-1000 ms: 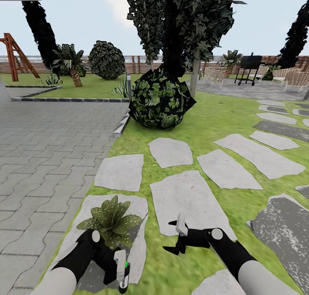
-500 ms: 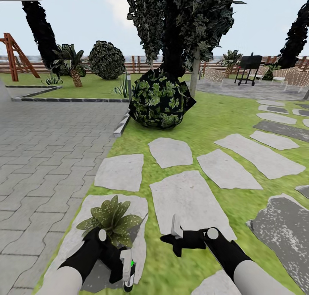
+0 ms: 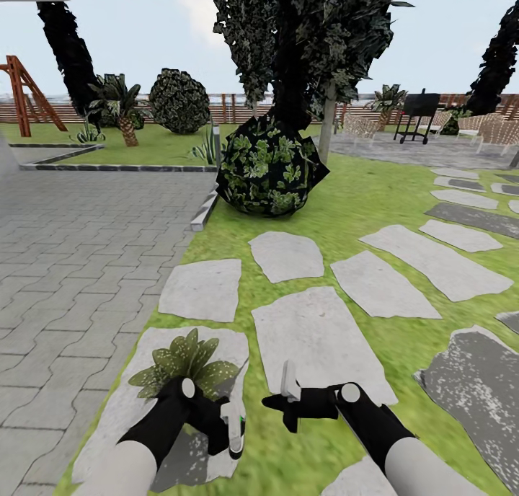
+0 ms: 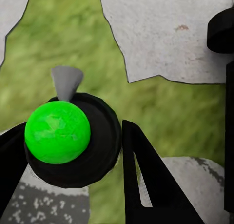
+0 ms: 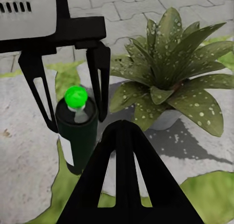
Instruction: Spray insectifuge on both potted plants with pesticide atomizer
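- Potted plant (image 3: 186, 370) sits on a grey stepping stone (image 3: 205, 288) at the lawn's left edge, beside the paved path (image 3: 79, 258). White specks of insectifuge (image 5: 197, 109) dot its leaves in the right wrist view; how complete the cover is cannot be judged.
- Left gripper (image 3: 229, 430) is clamped on the pesticide atomizer (image 3: 232, 425), just right of the plant, over the edge of the plant's own stone. In the right wrist view its two black fingers (image 5: 100, 70) straddle the dark bottle below the green cap.
- Left wrist view: the green cap and grey nozzle point out over grass and stone. No leaves are in that picture.
- Risk 1: if the nozzle is in fact aimed off the plant, spray would land on lawn and stone, leaving the leaves unevenly covered. Cause: bottle held beside the rosette rather than facing it.
- Risk 2: the grip is narrow and high on the bottle. A quick wrist turn might let it twist or slip.
- Risk 3: the left arm lies across the near leaves in the head view, so swinging it could knock the pot.
- Right gripper (image 3: 287, 402) holds nothing, its fingers closed together, pointing left toward the bottle and plant from over the grass. It is near the bottle but not touching.
- Only one rosette is seen here; the second plant's place is unknown.
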